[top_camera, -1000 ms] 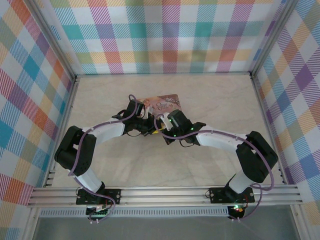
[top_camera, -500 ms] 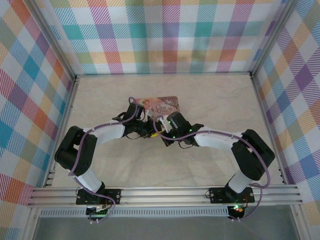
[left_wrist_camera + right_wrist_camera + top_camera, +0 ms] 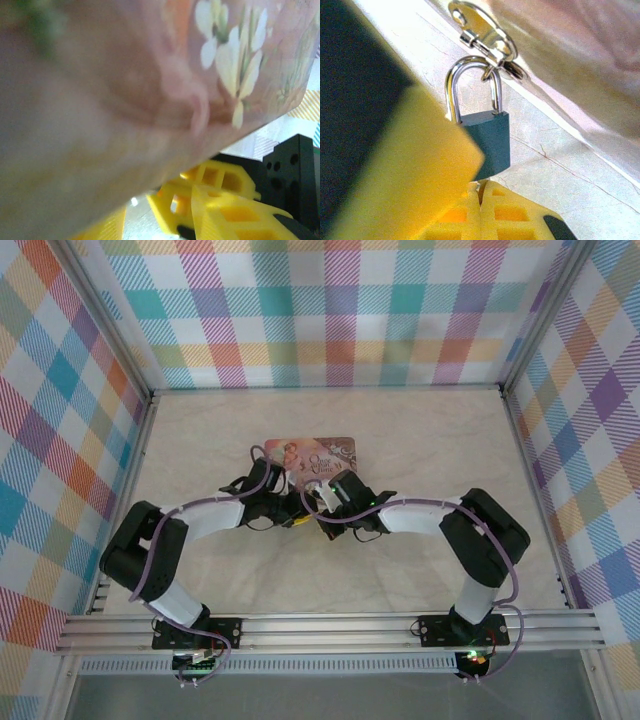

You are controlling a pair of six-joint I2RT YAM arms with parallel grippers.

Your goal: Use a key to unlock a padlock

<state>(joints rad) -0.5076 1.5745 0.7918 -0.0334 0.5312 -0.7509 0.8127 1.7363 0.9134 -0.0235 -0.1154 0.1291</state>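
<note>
The padlock (image 3: pixel 490 142) hangs above the tabletop (image 3: pixel 560 150) just beside the pink tin box (image 3: pixel 312 450), its long axis running away from the box. Its shackle (image 3: pixel 451 90) points at the box and is hooked through a metal clasp (image 3: pixel 482 30) there, while the bluish body points toward the right gripper (image 3: pixel 479 186). That gripper is clenched with its yellow fingertips meeting at the body's far corner, which they partly hide, so a pinch cannot be confirmed. The left gripper (image 3: pixel 288 508) sits against the box's near edge, its wrist view a blur of box lid, and its jaws are partly open, though I cannot tell whether they are moving.
</note>
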